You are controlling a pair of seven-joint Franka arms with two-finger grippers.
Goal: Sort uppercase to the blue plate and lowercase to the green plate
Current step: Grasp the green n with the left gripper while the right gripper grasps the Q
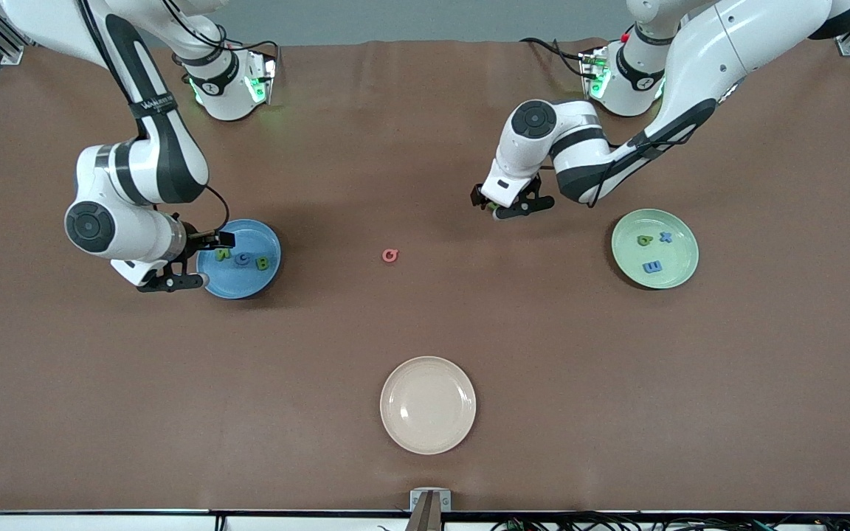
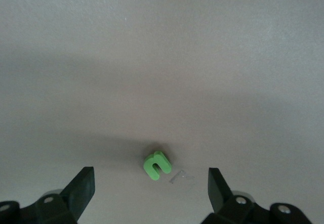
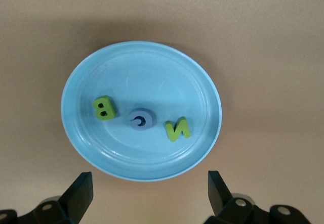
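Observation:
The blue plate [image 1: 237, 289] [image 3: 142, 72] holds three uppercase letters: green N [image 1: 222, 254] [image 3: 177, 129], blue C [image 1: 242, 259] [image 3: 140, 119] and green B [image 1: 263, 262] [image 3: 103, 107]. My right gripper [image 1: 174, 282] [image 3: 149, 181] hangs open and empty over the table just off that plate's rim. A pink Q [image 1: 390, 255] lies alone mid-table. The green plate [image 1: 679, 276] carries three lowercase letters: a green one with a round bowl [image 1: 644, 240], blue x [image 1: 665, 237] and blue m [image 1: 652, 267]. My left gripper [image 1: 508, 206] [image 2: 150, 178] is open over a green u/n letter [image 1: 495, 208] [image 2: 156, 165] lying on the table.
A cream plate [image 1: 428, 405] sits bare near the front camera's edge of the table. Both arm bases [image 1: 229, 88] [image 1: 628, 85] stand along the edge farthest from that camera.

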